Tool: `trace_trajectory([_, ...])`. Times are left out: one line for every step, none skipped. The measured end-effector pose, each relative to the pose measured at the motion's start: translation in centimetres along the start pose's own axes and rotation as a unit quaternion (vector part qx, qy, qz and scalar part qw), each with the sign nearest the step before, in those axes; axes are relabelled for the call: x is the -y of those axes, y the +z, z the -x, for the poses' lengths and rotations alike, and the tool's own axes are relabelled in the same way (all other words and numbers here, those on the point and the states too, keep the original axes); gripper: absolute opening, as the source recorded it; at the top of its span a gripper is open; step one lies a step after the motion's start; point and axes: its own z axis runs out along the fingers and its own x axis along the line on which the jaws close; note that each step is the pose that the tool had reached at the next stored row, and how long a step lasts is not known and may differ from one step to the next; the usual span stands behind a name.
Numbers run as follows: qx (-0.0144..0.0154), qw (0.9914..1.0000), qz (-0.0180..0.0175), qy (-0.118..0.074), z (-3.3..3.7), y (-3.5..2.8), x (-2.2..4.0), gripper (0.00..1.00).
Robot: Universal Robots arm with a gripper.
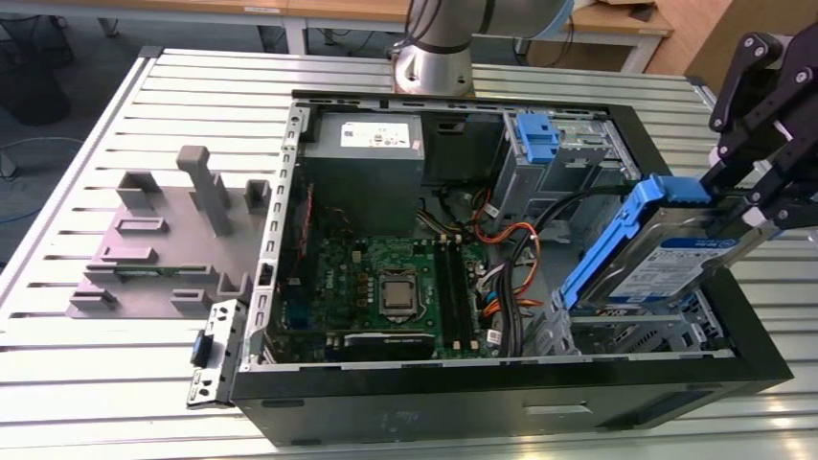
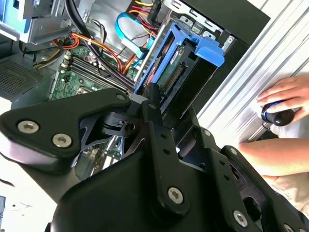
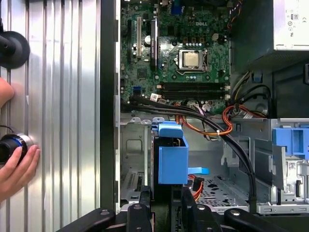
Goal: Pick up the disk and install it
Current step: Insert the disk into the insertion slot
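Disk is gripped firmly by the gripper, which is closed on the end toward the exterior view's right. It is held tilted above the drive bay at the near right corner of the computer case. Its long axis slopes down leftward toward the bay, and it is not yet seated.

At the exterior view's right, the gripper clasps the disk, which hangs tilted (blue bracket uppermost) over the drive cage of the open computer case. The case lies on a slatted table, with 1 grey fixture beside it at the exterior view's left.
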Motion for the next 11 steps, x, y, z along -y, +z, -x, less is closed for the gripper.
trace_trajectory([0.0,1.0,0.0,0.001,0.0,0.03,0.01,0.35])
trace_trajectory([0.0,1.0,-0.0001,0.001,0.0,0.02,0.01,0.35])
trace_trajectory([-0.0001,1.0,-0.0001,0.001,0.0,0.03,0.01,0.35])
trace_trajectory([0.0001,1.0,0.0,0.001,0.0,0.1,0.01,0.35])
trace_trajectory([0.0001,1.0,0.0,0.001,-0.01,0.22,0.02,0.35])
trace_trajectory([0.0001,1.0,-0.0001,0.001,-0.02,0.37,0.02,0.35])
trace_trajectory([0.0001,1.0,-0.0001,0.001,-0.02,0.55,0.02,0.35])
trace_trajectory([0.0,1.0,-0.0001,0.001,-0.03,0.73,0.02,0.35])
trace_trajectory([0.0,1.0,-0.0001,0.001,-0.04,0.91,0.02,0.35])
trace_trajectory([0.0,1.0,-0.0001,0.001,-0.04,1.1,0.03,0.35])
trace_trajectory([0.0,1.0,-0.0001,0.001,-0.05,1.27,0.03,0.35])
